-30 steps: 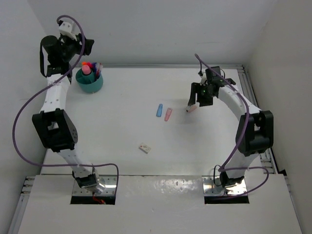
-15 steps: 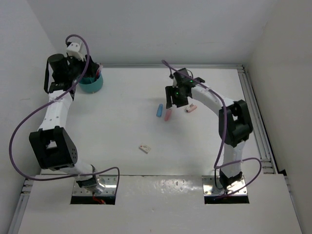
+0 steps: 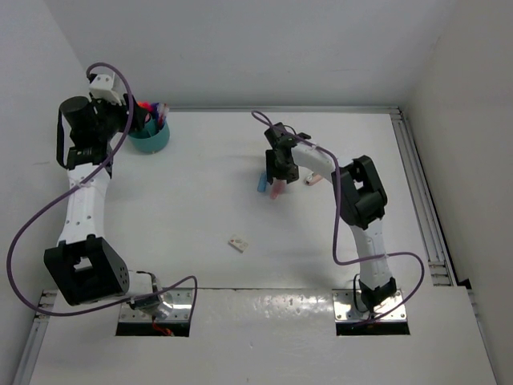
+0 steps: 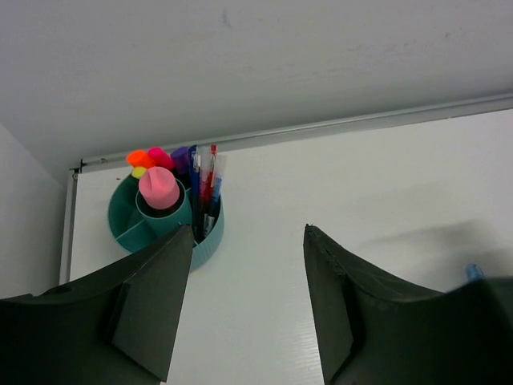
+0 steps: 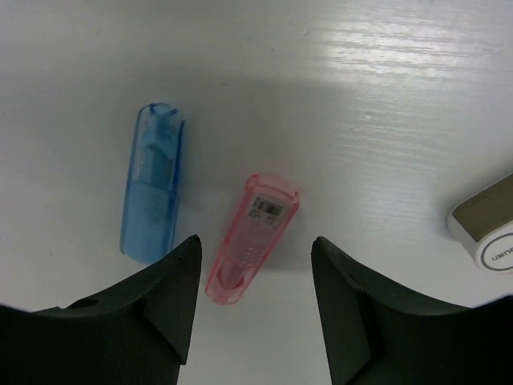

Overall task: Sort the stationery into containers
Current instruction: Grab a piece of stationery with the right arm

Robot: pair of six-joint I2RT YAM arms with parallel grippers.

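My right gripper [image 5: 255, 245] has slid left and points down, spread empty astride the pink tube [image 5: 258, 224], whose barcode label [image 5: 268, 207] is illegible. My left gripper [image 4: 248, 233] gapes empty near the teal cup [image 4: 128, 218].

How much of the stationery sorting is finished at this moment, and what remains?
Done: highlighters, pens and a pink tube stand in the teal cup. In hand: nothing is gripped. The right tool is open over the pink eraser, and the left tool is open and empty near the cup. Left: the pink eraser, the blue eraser beside it, another eraser and a small white item.
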